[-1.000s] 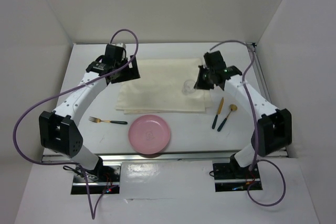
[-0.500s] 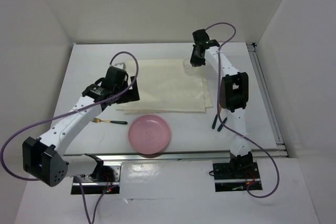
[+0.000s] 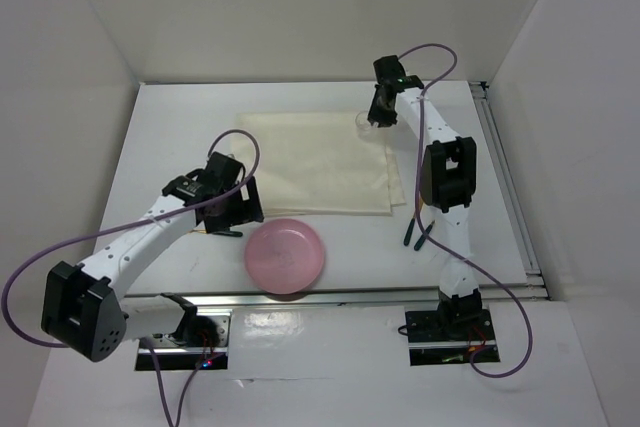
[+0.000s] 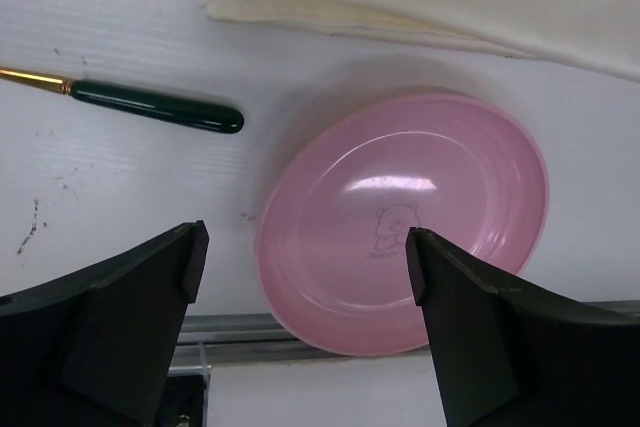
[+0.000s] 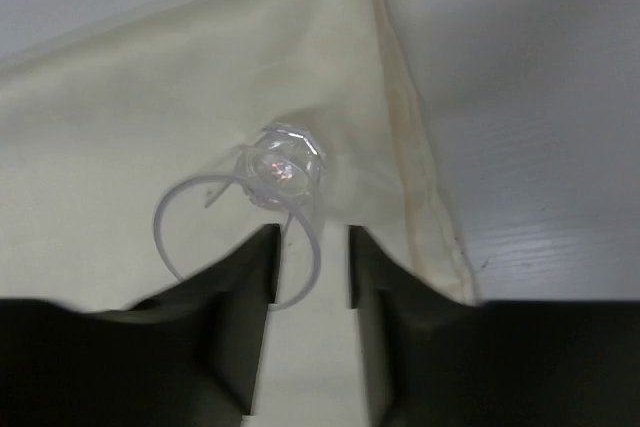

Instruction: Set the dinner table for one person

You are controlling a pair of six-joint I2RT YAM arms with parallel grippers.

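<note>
two jaws gape on my left gripper (image 4: 305, 250) over the pink plate (image 4: 400, 222) at the near edge of the dinner table (image 3: 172, 129); my right gripper (image 5: 313, 243) straddles the glass (image 5: 277, 167) on the mat (image 5: 120, 127), far-right corner; whether it pinches, i cannot tell.

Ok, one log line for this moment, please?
left gripper: open above pink plate | right gripper: narrow jaws astride glass rim, grip unclear | glass: on cream mat corner

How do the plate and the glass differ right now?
The plate is opaque pink; the glass is clear. The plate lies on the bare table near its front edge; the glass is on the cream mat at its far right corner. The plate looks far wider than the glass. Both have round rims.
</note>
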